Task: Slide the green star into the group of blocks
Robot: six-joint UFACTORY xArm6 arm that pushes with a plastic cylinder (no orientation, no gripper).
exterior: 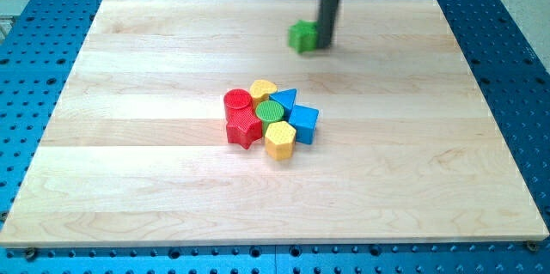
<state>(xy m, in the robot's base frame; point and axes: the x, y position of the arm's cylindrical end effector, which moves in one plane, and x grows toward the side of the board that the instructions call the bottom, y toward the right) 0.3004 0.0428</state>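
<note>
The green star [302,36] sits near the table's [129,179] top edge, well apart from the group [269,119] at centre. My tip [327,45] touches the star's right side, gripping nothing; the group lies down-left of it, so the push wants starting from above.

Pale matt wooden board [129,154]; ribbed plastic-looking green star [302,37].
</note>
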